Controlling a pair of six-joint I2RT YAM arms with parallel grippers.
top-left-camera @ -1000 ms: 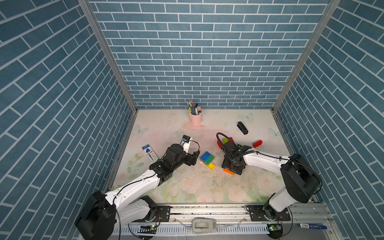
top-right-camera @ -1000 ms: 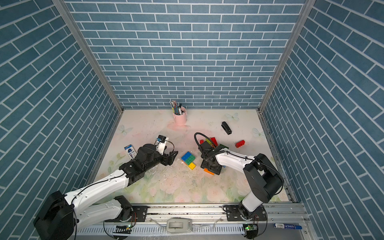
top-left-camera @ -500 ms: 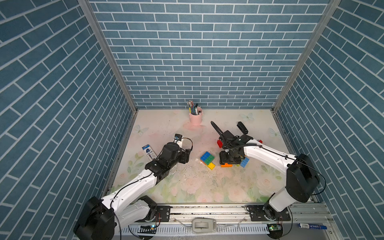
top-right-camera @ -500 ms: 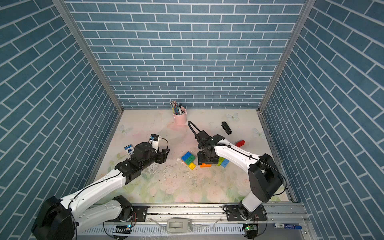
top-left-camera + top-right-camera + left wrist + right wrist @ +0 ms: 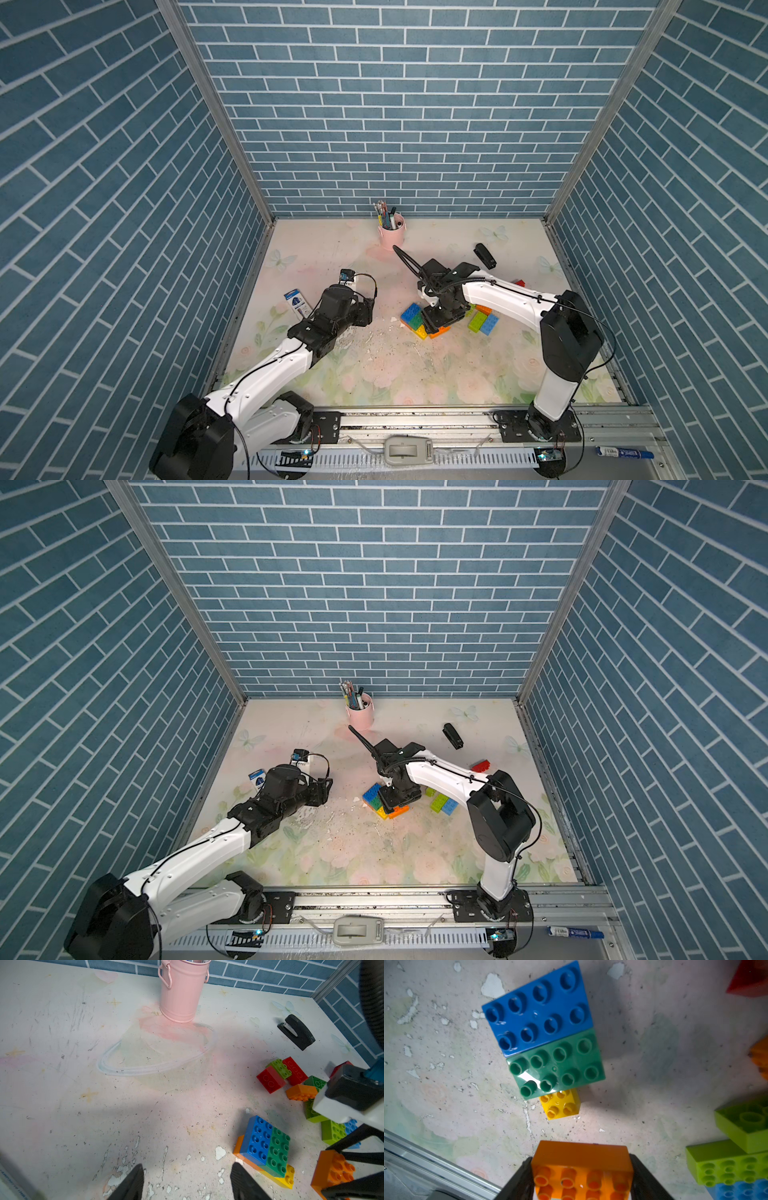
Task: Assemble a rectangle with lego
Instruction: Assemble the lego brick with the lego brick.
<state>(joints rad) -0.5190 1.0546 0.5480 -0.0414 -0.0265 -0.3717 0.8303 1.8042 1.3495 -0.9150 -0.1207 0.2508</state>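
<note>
Orange lego brick (image 5: 581, 1159) | gripped by right end effector (image 5: 582, 1185), clearest wrist-side | left end effector (image 5: 187, 1180) parted, empty

Seen from the right wrist, the orange brick (image 5: 579, 1153) gripped in the right hand (image 5: 581, 1164) runs off the picture's edge. The fingers (image 5: 519, 1184) on it are a dark blur, and a red brick (image 5: 749, 978) is cut down to a sliver. In both top views that arm hides part of the brick stack (image 5: 413, 318). From the left wrist, only the spread tips of the left hand (image 5: 186, 1167) show, and the pink cup (image 5: 180, 995) loses its rim.
</note>
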